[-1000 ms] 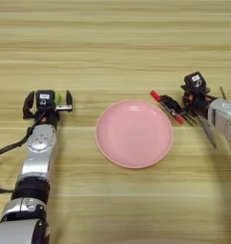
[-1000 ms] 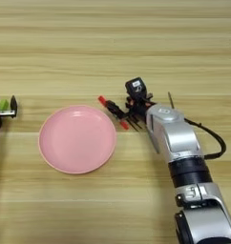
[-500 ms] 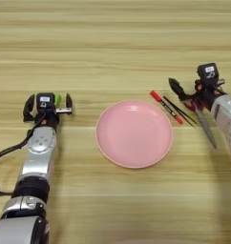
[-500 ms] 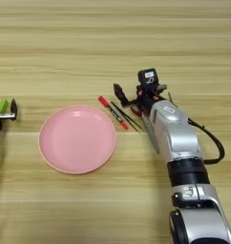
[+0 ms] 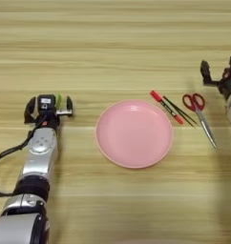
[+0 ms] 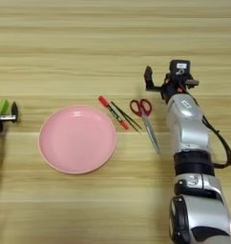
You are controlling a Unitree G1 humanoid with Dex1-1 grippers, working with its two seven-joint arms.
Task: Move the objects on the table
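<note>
a: where does everything sit on the table [image 5: 112,43]?

b: the pink plate [image 5: 134,133] is in the middle and nothing lies in it. just right of its far rim lie the red marker [image 5: 166,106] and a thin black stick [image 5: 180,112], side by side on a slant. right of those are the red-handled scissors [image 6: 144,116], handles far, blades pointing near.

a: and the right gripper [image 6: 166,81]?

b: just beyond the scissors and a little to their right, fingers spread, nothing between them. it touches none of the tools.

a: the left one?

b: the left gripper [image 5: 48,106] sits well left of the plate, fingers apart too. a small green block [image 5: 58,100] shows between them, but it's not pinched, only lying there.

a: so what step is this?

b: my guess: between moves, with the right arm clear of the tool cluster and nothing carried. if the plate is the goal, the next move calls for closing the left gripper on the green block; among the tools, the marker and stick lie very close together, so the scissors look the easier pick.
</note>
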